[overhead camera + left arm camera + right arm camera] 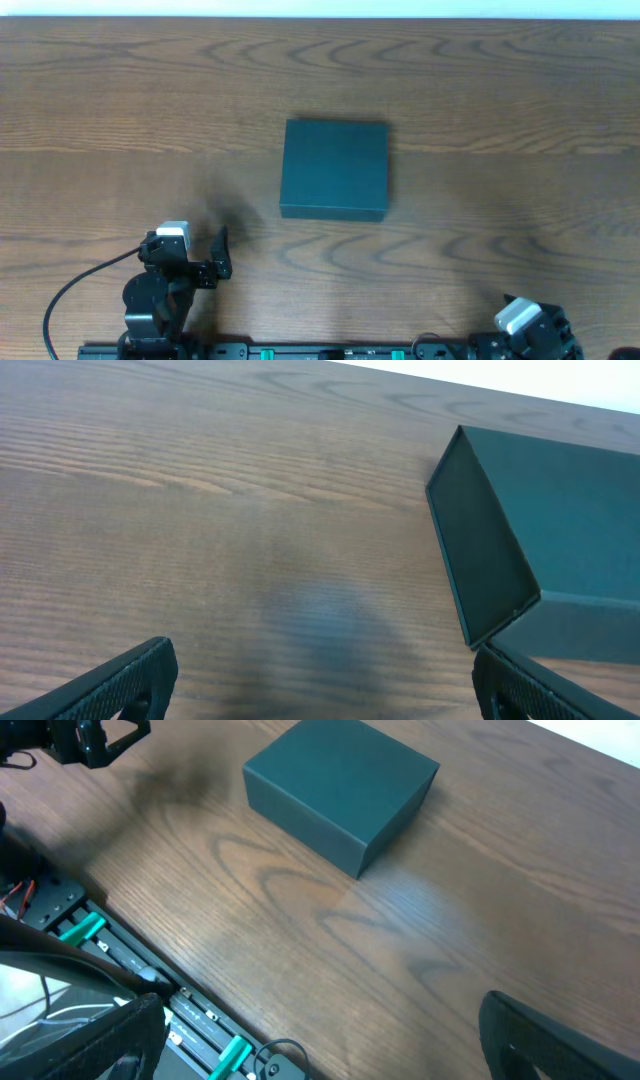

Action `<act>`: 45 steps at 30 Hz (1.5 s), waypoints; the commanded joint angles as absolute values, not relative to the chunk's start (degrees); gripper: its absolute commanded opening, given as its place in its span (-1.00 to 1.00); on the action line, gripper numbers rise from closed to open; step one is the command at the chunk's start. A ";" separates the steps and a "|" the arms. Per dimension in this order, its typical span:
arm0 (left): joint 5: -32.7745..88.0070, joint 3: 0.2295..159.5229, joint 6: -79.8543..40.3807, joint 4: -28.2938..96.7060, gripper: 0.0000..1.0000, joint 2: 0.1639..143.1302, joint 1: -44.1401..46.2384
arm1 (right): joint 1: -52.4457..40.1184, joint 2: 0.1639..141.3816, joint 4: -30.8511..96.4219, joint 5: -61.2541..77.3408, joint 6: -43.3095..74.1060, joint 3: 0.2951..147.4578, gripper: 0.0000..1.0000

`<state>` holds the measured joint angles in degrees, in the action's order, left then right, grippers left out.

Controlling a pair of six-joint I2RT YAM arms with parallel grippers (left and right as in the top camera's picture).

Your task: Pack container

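Wood-grain worktop (480, 90) surrounded the container (334, 168), with only open surface between it and each arm. Along the near edge ran a black rail (120, 955) with green clips, and a dark cable (75, 283) looped at the near left. The near right corner of the overhead view cut off the right arm, and the wrist views showed only the ends of each pincer's fingers. The container's lid was down, hiding its inside. The container sat at the worktop's middle, far and right of the left pincer (325, 680), and far and left of the right pincer (320, 1030). Both pincers stood spread wide, gripping nothing.
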<state>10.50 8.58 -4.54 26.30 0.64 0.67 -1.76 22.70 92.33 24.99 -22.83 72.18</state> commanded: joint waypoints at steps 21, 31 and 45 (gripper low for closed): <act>10.35 7.42 -5.17 25.96 0.91 0.25 0.89 | -2.17 22.46 92.42 25.06 -22.11 72.10 0.99; 10.35 7.42 -5.17 25.96 0.91 0.25 0.89 | -2.17 21.43 84.51 24.80 -23.66 70.13 0.99; 10.35 7.42 -5.15 25.98 0.91 0.25 0.89 | -1.52 0.38 54.68 23.59 -22.76 28.64 0.99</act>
